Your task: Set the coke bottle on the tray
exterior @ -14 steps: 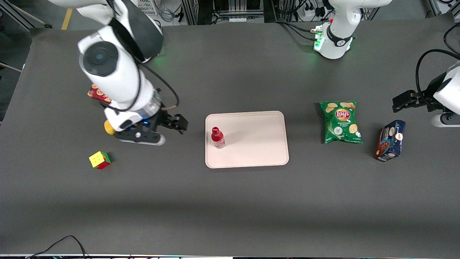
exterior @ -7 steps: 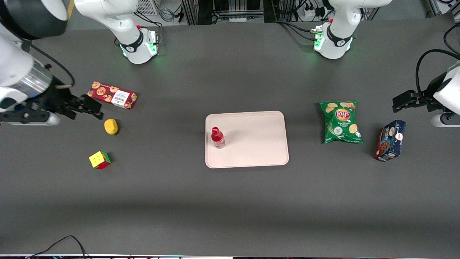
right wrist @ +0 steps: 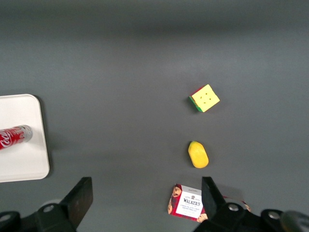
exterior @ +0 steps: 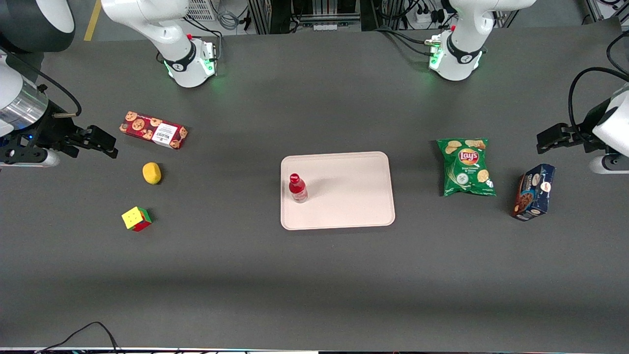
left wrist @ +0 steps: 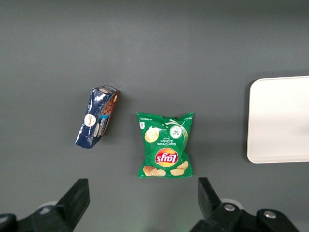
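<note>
The coke bottle (exterior: 298, 189), red with a red cap, stands upright on the pale beige-pink tray (exterior: 354, 196), near the tray's edge toward the working arm. It also shows in the right wrist view (right wrist: 13, 137) on the tray (right wrist: 24, 159). My gripper (exterior: 100, 142) is open and empty, high above the table at the working arm's end, far from the tray. In the right wrist view its fingers (right wrist: 79, 198) stand wide apart with bare table and part of the red cookie box showing between them.
A red cookie box (exterior: 153, 130), a yellow lemon-like object (exterior: 151, 173) and a colour cube (exterior: 136, 218) lie near my gripper. A green Lay's bag (exterior: 466, 166) and a dark blue box (exterior: 533, 191) lie toward the parked arm's end.
My gripper has moved away from the tray toward the working arm's end of the table and risen. The bottle stays upright on the tray.
</note>
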